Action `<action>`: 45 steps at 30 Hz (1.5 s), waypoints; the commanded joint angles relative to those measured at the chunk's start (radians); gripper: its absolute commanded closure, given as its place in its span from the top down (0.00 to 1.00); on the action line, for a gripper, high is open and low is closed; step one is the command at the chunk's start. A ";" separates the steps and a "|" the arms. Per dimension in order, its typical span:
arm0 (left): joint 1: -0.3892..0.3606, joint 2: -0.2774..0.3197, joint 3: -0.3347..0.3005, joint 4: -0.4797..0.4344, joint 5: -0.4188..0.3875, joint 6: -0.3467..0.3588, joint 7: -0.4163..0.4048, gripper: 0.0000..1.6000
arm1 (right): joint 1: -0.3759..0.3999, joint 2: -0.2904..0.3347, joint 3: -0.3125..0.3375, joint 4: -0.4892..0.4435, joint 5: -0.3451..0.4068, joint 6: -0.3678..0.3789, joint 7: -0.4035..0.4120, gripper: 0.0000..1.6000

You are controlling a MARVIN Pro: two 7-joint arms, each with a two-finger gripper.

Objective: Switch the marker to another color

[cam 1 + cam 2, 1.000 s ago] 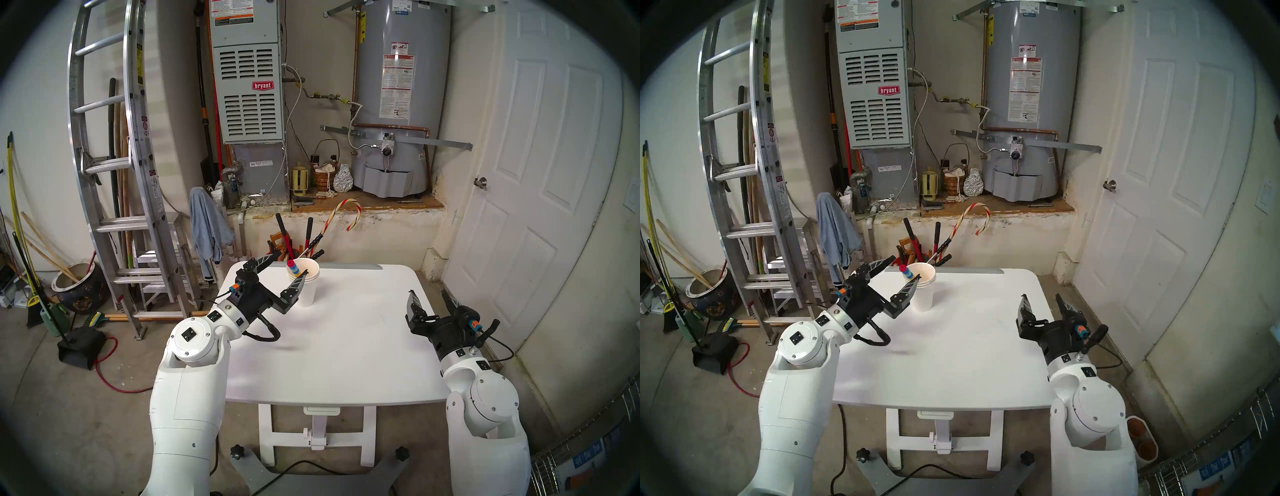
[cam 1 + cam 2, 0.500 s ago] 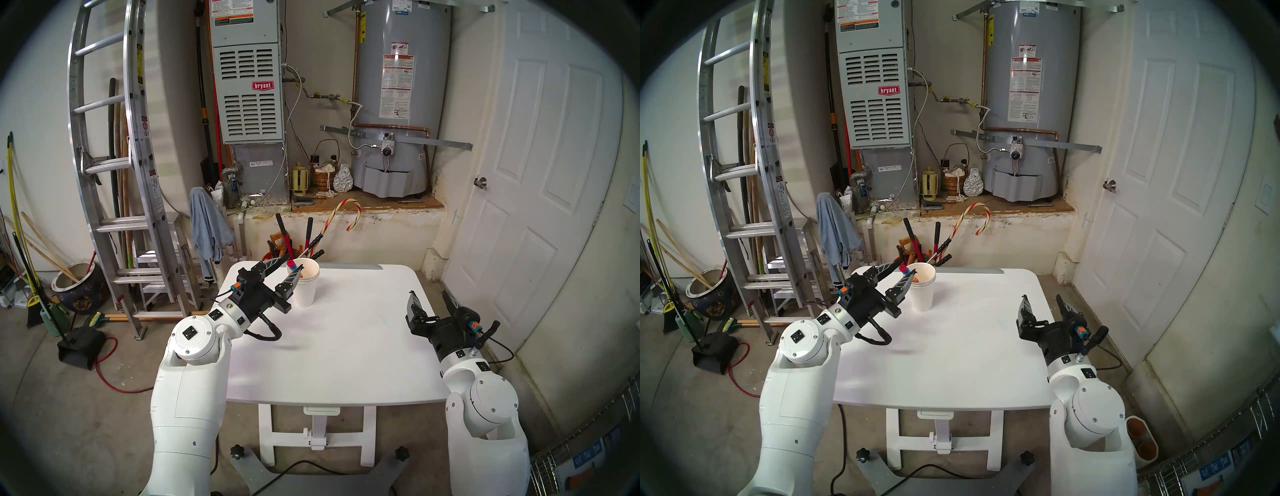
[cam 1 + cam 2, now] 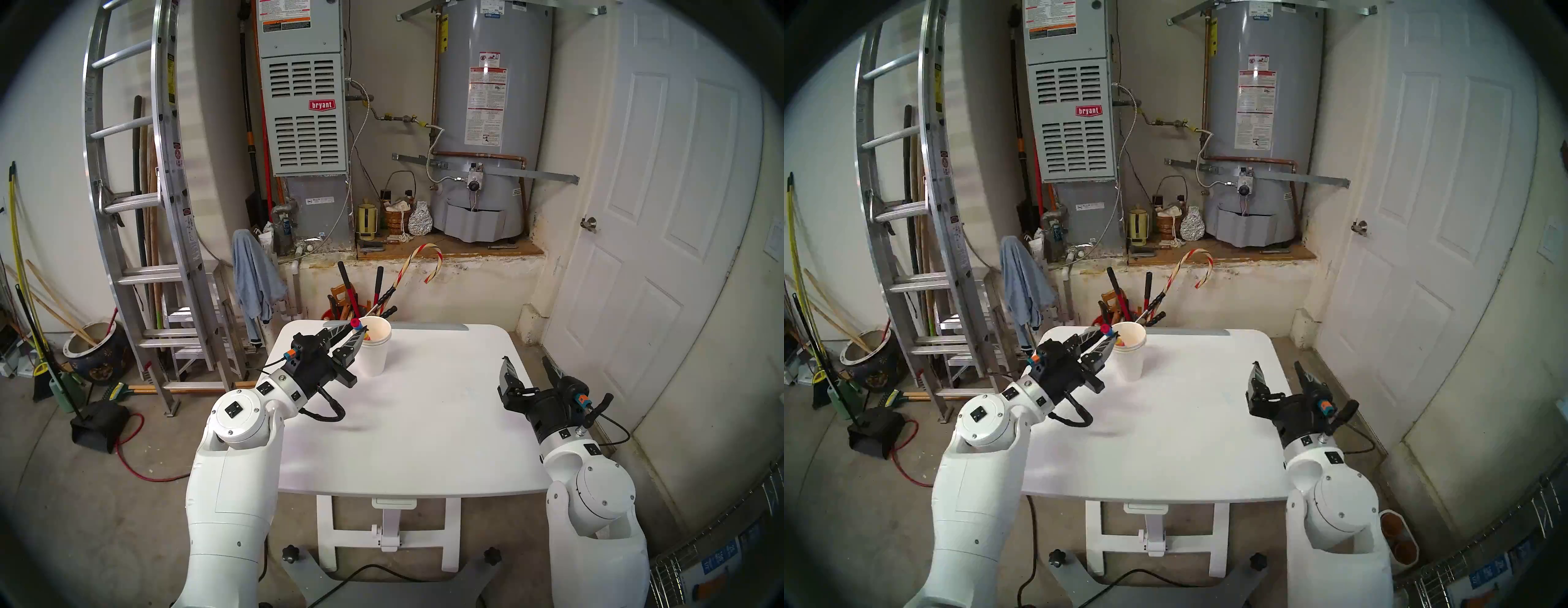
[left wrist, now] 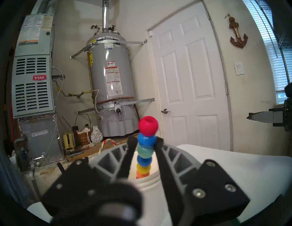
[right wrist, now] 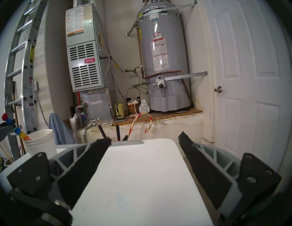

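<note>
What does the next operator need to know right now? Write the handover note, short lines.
Left gripper: shut on the marker, pinching just under its red top bead.
Right gripper: open, empty, above the table's right side.
Marker: upright in the stacked paper cups at the table's far left, lower end inside.
Done: marker gripped.
Left: lift it out, then switch its color; no segment swapped yet.

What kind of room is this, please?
Probably a home garage or utility room: a furnace and a water heater stand at the back wall, and an aluminium ladder leans beside them.
</note>
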State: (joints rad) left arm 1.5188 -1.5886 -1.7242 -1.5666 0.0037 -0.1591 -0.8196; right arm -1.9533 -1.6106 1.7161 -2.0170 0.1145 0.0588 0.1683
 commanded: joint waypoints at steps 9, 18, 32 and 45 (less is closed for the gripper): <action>-0.036 -0.014 -0.008 -0.034 -0.033 0.011 -0.006 0.00 | 0.001 -0.002 0.004 -0.022 0.004 -0.014 0.002 1.00; -0.035 -0.003 -0.035 -0.114 -0.057 0.042 -0.034 0.00 | 0.016 0.007 -0.002 -0.020 -0.002 -0.009 0.009 1.00; -0.114 -0.025 -0.097 -0.184 -0.174 0.121 -0.076 0.00 | 0.112 0.035 -0.032 -0.009 -0.007 0.003 0.040 1.00; -0.171 -0.015 -0.132 -0.258 -0.236 0.225 -0.116 0.00 | 0.233 0.095 -0.064 0.010 -0.022 0.048 0.101 1.00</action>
State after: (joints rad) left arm 1.3978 -1.6118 -1.8472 -1.7617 -0.1866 0.0173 -0.9161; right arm -1.8225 -1.5535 1.6766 -2.0026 0.0945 0.0909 0.2335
